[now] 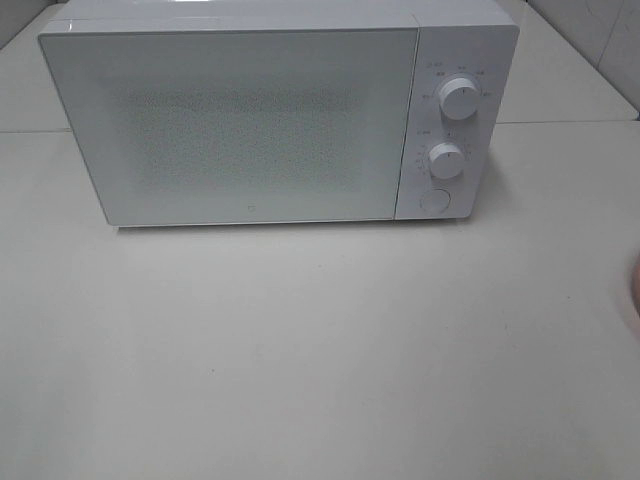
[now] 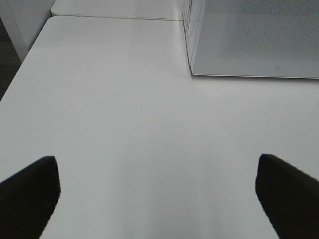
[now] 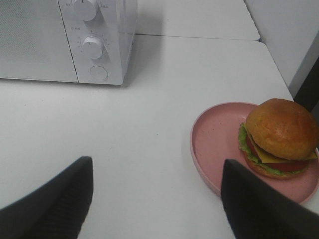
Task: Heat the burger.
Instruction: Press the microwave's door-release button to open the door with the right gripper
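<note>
Sitting on one pink plate (image 3: 214, 139): one burger (image 3: 281, 132); one microwave (image 1: 250, 120) closed; left claw (image 2: 159, 196), right claw (image 3: 159, 201) spread, empty.

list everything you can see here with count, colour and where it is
microwave: one, white, back of the table, door shut
knobs: two, white, one above the other on the microwave's right panel
round button: one, white, below the knobs
table: at least two joined tops, white, under everything
plate: one, pink, on the table at the right, nearer than the microwave
burger: one, tan bun with green, yellow and red layers, on the plate, off its centre
left hand: one, black fingers, open, empty, over bare table
right hand: one, black fingers, open, empty, by the plate
</note>
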Robot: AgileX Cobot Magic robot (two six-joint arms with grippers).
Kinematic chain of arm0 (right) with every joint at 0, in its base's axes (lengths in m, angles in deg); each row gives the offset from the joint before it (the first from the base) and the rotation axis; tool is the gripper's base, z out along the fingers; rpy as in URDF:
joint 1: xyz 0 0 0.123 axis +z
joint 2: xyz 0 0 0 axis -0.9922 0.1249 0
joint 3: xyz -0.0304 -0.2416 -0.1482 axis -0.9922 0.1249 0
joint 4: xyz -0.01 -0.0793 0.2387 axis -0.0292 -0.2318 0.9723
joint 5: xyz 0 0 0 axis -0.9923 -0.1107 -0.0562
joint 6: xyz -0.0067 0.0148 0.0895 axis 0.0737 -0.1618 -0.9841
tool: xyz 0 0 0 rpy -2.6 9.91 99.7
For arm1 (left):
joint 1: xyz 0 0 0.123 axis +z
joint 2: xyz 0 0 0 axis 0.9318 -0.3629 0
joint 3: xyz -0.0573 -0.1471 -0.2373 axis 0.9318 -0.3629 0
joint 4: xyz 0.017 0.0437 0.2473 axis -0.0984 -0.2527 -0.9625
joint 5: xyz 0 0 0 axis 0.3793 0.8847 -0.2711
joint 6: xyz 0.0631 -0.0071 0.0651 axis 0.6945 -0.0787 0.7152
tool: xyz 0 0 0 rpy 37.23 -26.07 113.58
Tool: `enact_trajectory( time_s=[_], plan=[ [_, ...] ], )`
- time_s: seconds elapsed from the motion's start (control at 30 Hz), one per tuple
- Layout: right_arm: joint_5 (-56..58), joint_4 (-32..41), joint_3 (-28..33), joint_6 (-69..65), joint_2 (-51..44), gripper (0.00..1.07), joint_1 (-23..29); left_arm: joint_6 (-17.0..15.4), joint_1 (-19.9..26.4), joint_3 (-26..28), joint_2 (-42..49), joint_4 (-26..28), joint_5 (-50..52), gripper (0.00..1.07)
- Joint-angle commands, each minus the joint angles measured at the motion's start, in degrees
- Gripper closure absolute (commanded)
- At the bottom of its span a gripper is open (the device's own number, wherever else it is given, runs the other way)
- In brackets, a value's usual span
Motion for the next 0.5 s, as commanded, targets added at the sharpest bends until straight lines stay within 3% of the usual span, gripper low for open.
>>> enact_trajectory(
  time_s=[0.03,0.5],
  plan=[
    [-0.52,0.34,0.11,0.63,-1.43,0.36,-0.23,-0.06,-0.4,0.0,0.63,-0.06,1.03,0.06],
    [-0.52,0.34,0.11,0.63,-1.43,0.36,-0.23,-0.06,-0.4,0.0,0.63,-0.06,1.03,0.06]
  ],
)
